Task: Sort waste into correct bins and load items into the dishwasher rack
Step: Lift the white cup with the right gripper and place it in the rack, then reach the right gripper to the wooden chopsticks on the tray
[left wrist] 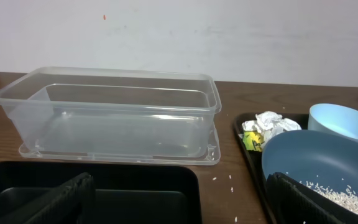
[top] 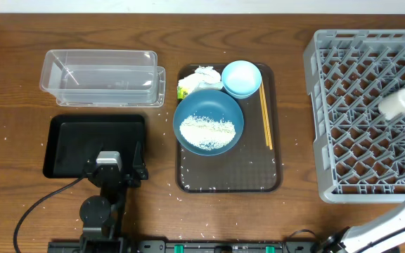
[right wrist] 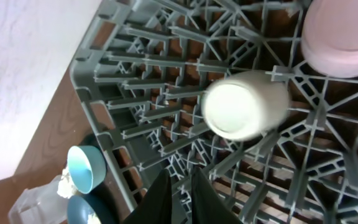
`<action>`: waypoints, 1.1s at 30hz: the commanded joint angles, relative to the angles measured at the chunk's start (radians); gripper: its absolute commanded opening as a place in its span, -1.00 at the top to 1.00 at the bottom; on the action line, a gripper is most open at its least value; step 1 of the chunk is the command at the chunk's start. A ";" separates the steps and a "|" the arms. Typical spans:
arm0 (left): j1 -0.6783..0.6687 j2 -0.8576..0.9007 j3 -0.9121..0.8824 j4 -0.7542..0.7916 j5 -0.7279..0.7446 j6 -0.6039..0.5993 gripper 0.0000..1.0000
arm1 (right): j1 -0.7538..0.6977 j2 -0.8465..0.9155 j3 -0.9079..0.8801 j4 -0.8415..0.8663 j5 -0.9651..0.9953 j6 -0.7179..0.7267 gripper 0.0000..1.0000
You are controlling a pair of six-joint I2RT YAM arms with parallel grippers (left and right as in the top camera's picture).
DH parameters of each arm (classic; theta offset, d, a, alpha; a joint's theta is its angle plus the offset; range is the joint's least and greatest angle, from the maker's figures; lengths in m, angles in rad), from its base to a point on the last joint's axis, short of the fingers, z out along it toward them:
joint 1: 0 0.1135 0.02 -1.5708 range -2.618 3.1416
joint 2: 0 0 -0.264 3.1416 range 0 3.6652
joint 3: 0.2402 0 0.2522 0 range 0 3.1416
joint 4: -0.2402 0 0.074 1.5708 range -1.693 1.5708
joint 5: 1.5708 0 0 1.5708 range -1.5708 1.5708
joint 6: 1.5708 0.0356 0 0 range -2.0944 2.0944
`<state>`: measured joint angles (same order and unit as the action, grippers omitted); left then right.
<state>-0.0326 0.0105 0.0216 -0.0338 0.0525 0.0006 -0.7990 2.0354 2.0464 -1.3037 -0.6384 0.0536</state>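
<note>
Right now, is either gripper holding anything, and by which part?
Nothing held. Left gripper open and empty; right gripper nearly shut on nothing, white cup sitting free in the dishwasher rack.

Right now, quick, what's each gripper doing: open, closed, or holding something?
Left gripper: jaws wide open, holding nothing.
Right gripper: jaws almost closed, holding nothing.
</note>
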 commanded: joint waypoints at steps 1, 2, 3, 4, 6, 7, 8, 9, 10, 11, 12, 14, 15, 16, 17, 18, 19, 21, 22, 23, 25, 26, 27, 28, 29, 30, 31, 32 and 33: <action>0.006 -0.005 -0.018 -0.035 -0.011 0.006 -0.81 | 0.049 -0.086 0.000 -0.001 0.055 0.022 0.79; 0.006 -0.005 -0.018 -0.035 -0.011 0.006 -0.81 | 0.063 -0.103 0.000 -0.001 0.076 0.029 0.78; 0.006 -0.005 -0.018 -0.035 -0.011 0.006 -0.81 | 0.082 -0.119 0.000 0.000 0.090 0.032 0.78; 0.006 -0.005 -0.018 -0.035 -0.011 0.006 -0.81 | 0.098 -0.131 0.000 0.002 0.089 0.032 0.77; 0.006 -0.005 -0.018 -0.035 -0.011 0.006 -0.81 | 0.148 -0.154 0.000 0.002 0.089 0.029 0.69; 0.006 -0.005 -0.018 -0.035 -0.011 0.006 -0.81 | 0.180 -0.163 0.000 0.000 0.088 0.009 0.44; 0.006 -0.005 -0.018 -0.035 -0.011 0.006 -0.81 | 0.220 -0.169 0.000 -0.002 0.088 -0.021 0.24; 0.006 -0.005 -0.018 -0.035 -0.011 0.006 -0.81 | 0.259 -0.171 0.000 -0.006 0.088 -0.047 0.05; 0.006 -0.005 -0.018 -0.035 -0.011 0.006 -0.81 | 0.308 -0.171 0.000 -0.011 0.089 -0.073 -0.03; 0.006 -0.005 -0.018 -0.035 -0.011 0.006 -0.81 | 0.362 -0.170 -0.001 -0.017 0.089 -0.099 -0.04; 0.006 -0.005 -0.018 -0.035 -0.011 0.006 -0.81 | 0.410 -0.166 -0.001 -0.021 0.094 -0.114 -0.01; 0.006 -0.005 -0.018 -0.035 -0.011 0.006 -0.81 | 0.520 -0.157 -0.002 -0.020 0.148 -0.112 0.17; 0.006 -0.005 -0.018 -0.035 -0.011 0.006 -0.81 | 0.580 -0.150 -0.002 -0.015 0.197 -0.101 0.18; 0.006 -0.005 -0.018 -0.035 -0.011 0.006 -0.81 | 0.642 -0.141 -0.002 -0.006 0.258 -0.079 0.17; 0.006 -0.005 -0.018 -0.035 -0.011 0.006 -0.81 | 0.700 -0.131 -0.002 0.006 0.329 -0.053 0.14; 0.006 -0.005 -0.018 -0.035 -0.011 0.006 -0.81 | 0.748 -0.119 -0.002 0.016 0.394 -0.029 0.10; 0.006 -0.005 -0.018 -0.035 -0.011 0.006 -0.81 | 0.799 -0.105 -0.002 0.027 0.472 0.001 0.07; 0.006 -0.005 -0.018 -0.035 -0.011 0.006 -0.81 | 0.886 -0.073 -0.002 0.036 0.616 0.055 0.06; 0.006 -0.005 -0.018 -0.035 -0.011 0.006 -0.81 | 0.923 -0.054 -0.002 0.035 0.681 0.085 0.06; 0.006 -0.005 -0.018 -0.035 -0.011 0.006 -0.81 | 0.953 -0.035 -0.002 0.034 0.727 0.111 0.10; 0.006 -0.005 -0.018 -0.035 -0.011 0.006 -0.81 | 1.005 0.011 -0.002 0.032 0.770 0.135 0.22; 0.006 -0.005 -0.018 -0.035 -0.011 0.006 -0.81 | 1.027 0.034 -0.002 0.031 0.769 0.136 0.27; 0.006 -0.005 -0.018 -0.035 -0.011 0.006 -0.81 | 1.044 0.060 -0.002 0.029 0.768 0.140 0.38; 0.006 -0.005 -0.018 -0.035 -0.011 0.006 -0.81 | 1.056 0.081 -0.002 0.023 0.765 0.151 0.47; 0.006 -0.005 -0.018 -0.035 -0.011 0.006 -0.81 | 1.064 0.100 -0.002 0.014 0.764 0.161 0.60; 0.006 -0.005 -0.018 -0.035 -0.011 0.006 -0.81 | 1.071 0.120 -0.002 0.004 0.760 0.169 0.68; 0.006 -0.005 -0.018 -0.035 -0.011 0.006 -0.81 | 1.077 0.141 -0.002 -0.008 0.737 0.174 0.73; 0.006 -0.005 -0.018 -0.035 -0.011 0.006 -0.81 | 1.081 0.154 -0.002 -0.014 0.711 0.174 0.76; 0.006 -0.005 -0.018 -0.035 -0.011 0.006 -0.81 | 1.085 0.171 -0.002 -0.021 0.668 0.170 0.77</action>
<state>-0.0326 0.0101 0.0216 -0.0338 0.0528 0.0006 0.2741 2.1712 2.0438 -1.3132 0.0540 0.1875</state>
